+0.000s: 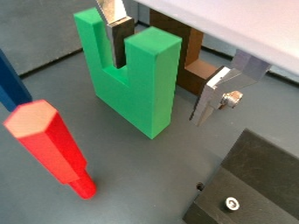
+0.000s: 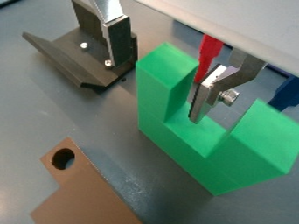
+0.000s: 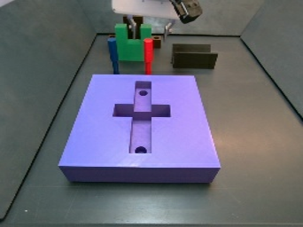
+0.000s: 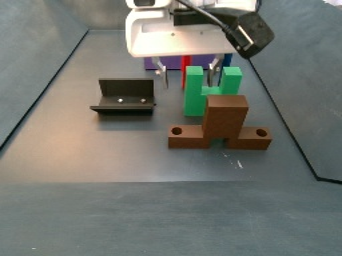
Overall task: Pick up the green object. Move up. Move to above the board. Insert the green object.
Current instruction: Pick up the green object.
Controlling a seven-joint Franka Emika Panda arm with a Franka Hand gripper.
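The green object (image 1: 135,74) is a bright green stepped piece with a notch, standing on the grey floor; it also shows in the other wrist view (image 2: 198,122) and in both side views (image 3: 127,49) (image 4: 207,88). My gripper (image 1: 162,83) (image 2: 158,87) is down around one upright of it. One finger (image 1: 114,31) sits in the notch and the other finger (image 1: 216,94) stands off the outer face with a gap, so the jaws are open. The board (image 3: 142,124) is the large purple-blue slab with a cross recess, nearer the camera in a side view.
A red hexagonal peg (image 1: 47,144) and a blue piece (image 1: 10,83) stand close beside the green object. A brown block (image 4: 221,122) lies just in front of it. The dark fixture (image 4: 124,97) (image 3: 193,58) stands off to one side. Walls ring the floor.
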